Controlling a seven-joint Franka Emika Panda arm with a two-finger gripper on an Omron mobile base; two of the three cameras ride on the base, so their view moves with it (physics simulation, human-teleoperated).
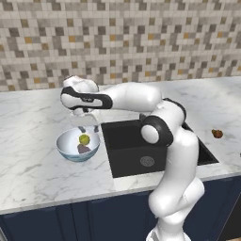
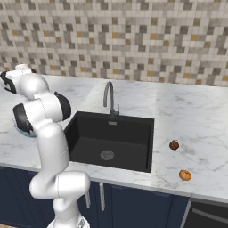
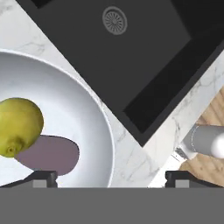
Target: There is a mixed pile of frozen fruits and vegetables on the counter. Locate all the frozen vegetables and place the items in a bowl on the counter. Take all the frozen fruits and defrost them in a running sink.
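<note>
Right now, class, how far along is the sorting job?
Done: yellow-green ball and purple-brown lump lie in the bowl. In hand: nothing; the open gripper hovers above it. Left: two orange-brown pieces sit on the counter right of the sink.

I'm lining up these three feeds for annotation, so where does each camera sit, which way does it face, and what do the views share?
Left base view: behind the arm, on its left, looking down over the counter; the arm bends left, gripper open above the bowl.
Right base view: behind the arm, on its right, facing the sink, faucet and two small food pieces; the arm rises at left.
Hand view: on the hand, looking down into the bowl; fingertips at the bottom.
Shared: sink and counter in all three; the bowl's yellow-green ball and purple-brown lump also appear in the left base view.
</note>
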